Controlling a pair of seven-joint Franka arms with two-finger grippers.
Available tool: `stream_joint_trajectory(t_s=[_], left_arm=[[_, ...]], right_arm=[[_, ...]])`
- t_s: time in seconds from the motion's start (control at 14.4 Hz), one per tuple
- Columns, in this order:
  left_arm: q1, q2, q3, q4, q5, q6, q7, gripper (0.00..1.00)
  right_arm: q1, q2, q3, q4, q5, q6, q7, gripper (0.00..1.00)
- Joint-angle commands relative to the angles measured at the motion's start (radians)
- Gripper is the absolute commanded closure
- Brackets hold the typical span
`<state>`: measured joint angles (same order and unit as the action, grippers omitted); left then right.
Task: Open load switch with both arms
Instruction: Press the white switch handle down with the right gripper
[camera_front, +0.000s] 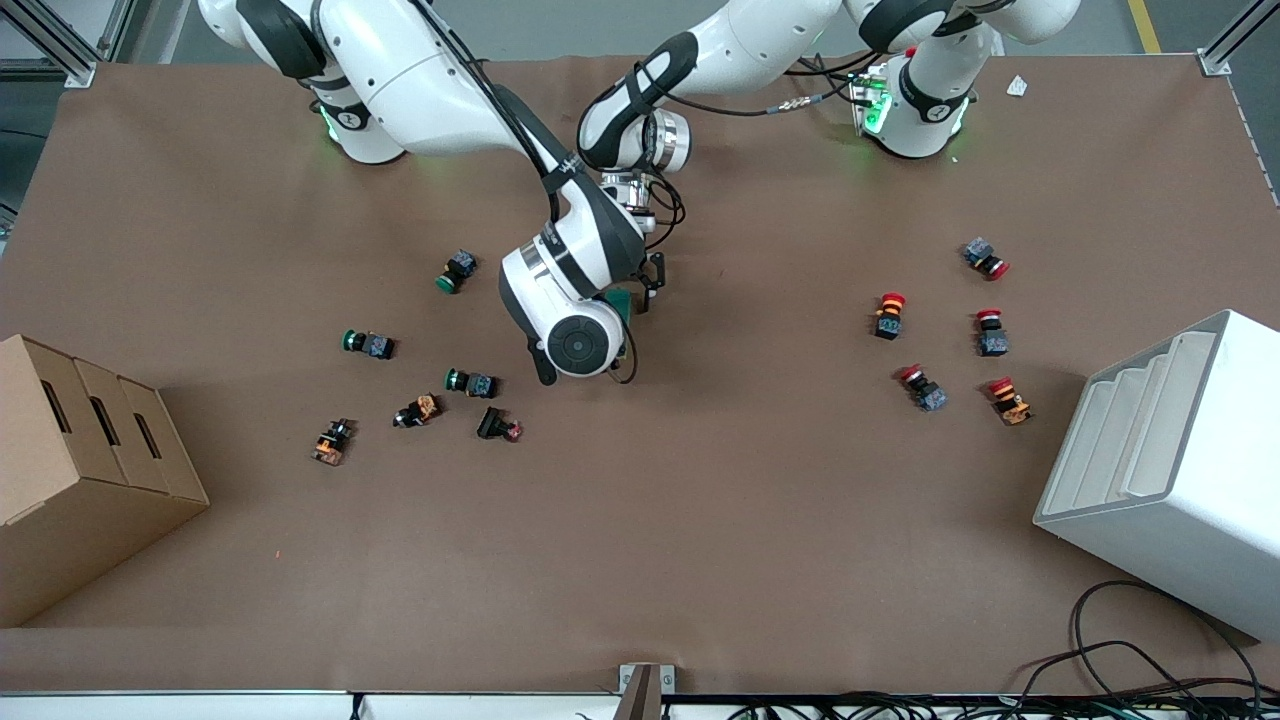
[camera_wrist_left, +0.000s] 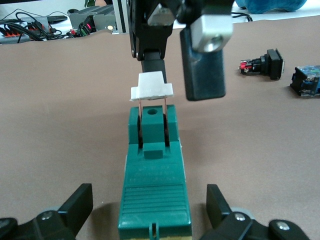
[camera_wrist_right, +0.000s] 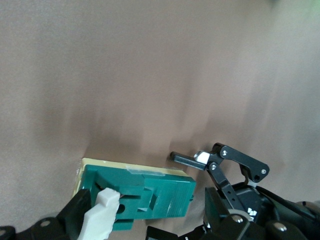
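The load switch (camera_front: 622, 301) is a dark-green oblong block (camera_wrist_left: 154, 190) lying mid-table, mostly hidden in the front view under the right arm's wrist. Its white lever tab (camera_wrist_left: 152, 88) stands raised on two thin copper blades. My left gripper (camera_wrist_left: 150, 206) is open, with a finger on each side of the block's low end and a gap to both. My right gripper (camera_wrist_right: 147, 215) is open over the tab end. One of its fingers (camera_wrist_right: 75, 216) rests against the tab (camera_wrist_right: 100, 216); the other (camera_wrist_left: 202, 70) hangs free beside it.
Several green-capped push buttons (camera_front: 368, 343) lie toward the right arm's end, several red-capped ones (camera_front: 889, 315) toward the left arm's end. A cardboard box (camera_front: 80, 470) and a white rack (camera_front: 1170, 470) stand at the table's two ends. Cables (camera_front: 1130, 670) trail at the front edge.
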<state>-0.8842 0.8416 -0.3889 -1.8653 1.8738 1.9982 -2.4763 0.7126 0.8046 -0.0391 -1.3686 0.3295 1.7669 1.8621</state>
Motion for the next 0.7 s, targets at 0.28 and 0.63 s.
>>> stream_joint_trajectory(t_s=[0.28,0.63], left_arm=[[-0.002,0.019,0.008,0.018,0.024,-0.009,-0.003,0.00],[-0.004,0.021,0.008,0.020,0.024,-0.009,-0.004,0.00]], right_arm=[[-0.007,-0.047,0.002,-0.023,0.022,-0.057,-0.012,0.00],[0.002,-0.061,0.004,-0.023,0.046,-0.086,-0.011,0.00]])
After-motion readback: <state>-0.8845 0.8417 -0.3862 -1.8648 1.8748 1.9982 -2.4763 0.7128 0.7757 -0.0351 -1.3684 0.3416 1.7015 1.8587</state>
